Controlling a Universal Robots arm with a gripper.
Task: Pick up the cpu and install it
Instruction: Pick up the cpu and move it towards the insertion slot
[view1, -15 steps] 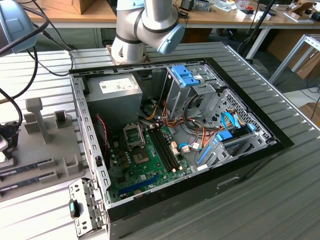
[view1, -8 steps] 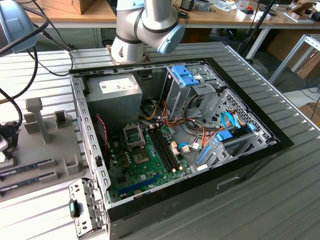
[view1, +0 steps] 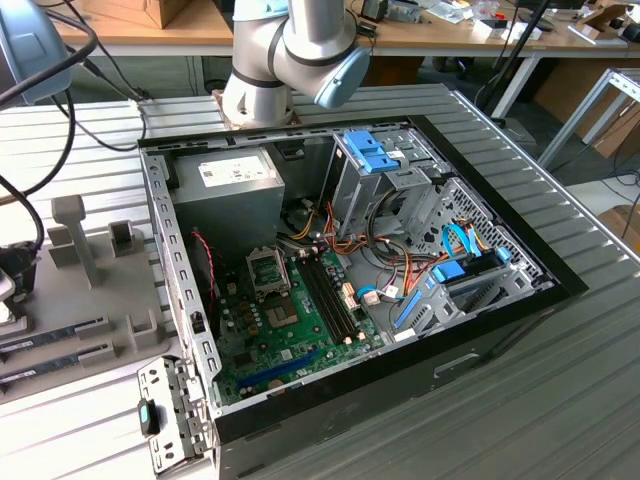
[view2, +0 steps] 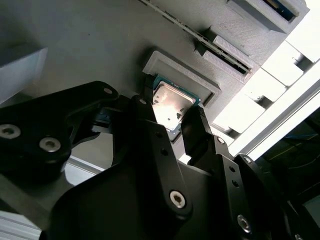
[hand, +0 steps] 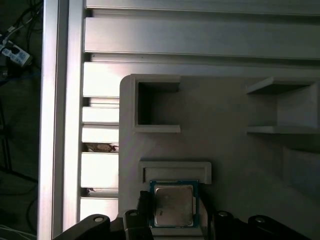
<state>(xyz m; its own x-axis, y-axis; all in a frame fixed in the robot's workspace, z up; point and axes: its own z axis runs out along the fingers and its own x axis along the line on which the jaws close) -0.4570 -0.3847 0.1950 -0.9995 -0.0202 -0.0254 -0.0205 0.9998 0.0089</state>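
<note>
The cpu (hand: 173, 204) is a small square chip with a silvery top and a thin green rim. It lies in a shallow seat of a grey holder plate (hand: 225, 150), just below the seat's raised lip. My gripper (hand: 174, 212) hangs over it, its black fingers pressed against two opposite edges of the chip. The second wrist view has the cpu (view2: 172, 99) gleaming between the fingertips (view2: 144, 107) of the gripper (view2: 171, 114). In the exterior view the motherboard's metal-framed socket (view1: 268, 271) sits inside the open computer case (view1: 480, 320).
The grey holder plate (view1: 95, 290) lies on the slatted aluminium table at the exterior view's left, with memory strips (view1: 55, 335) in slots. The case holds a grey power supply (view1: 228, 195), a drive cage with blue clips (view1: 375, 155) and loose cables. The arm's base (view1: 265, 85) stands behind it.
</note>
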